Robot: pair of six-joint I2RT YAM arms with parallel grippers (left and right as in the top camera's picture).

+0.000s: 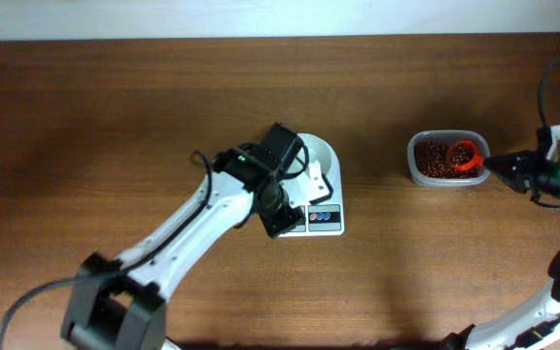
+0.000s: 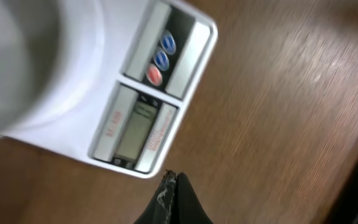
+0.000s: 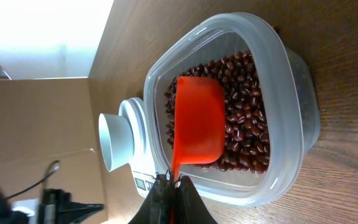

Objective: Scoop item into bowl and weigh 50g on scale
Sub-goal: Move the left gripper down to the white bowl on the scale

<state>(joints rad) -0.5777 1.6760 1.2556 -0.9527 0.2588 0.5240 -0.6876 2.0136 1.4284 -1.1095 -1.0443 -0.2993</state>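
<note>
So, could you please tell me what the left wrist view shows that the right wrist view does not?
Only the left wrist: three round buttons on the scale. Only the right wrist: the beans in the clear tub, and the red scoop held by the right gripper. Both: the white bowl on the scale, and the wooden table.

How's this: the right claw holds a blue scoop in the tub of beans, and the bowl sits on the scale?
No: the scoop is red, as the right wrist view shows. The right claw does hold it in the tub of beans, and the bowl sits on the scale.
</note>
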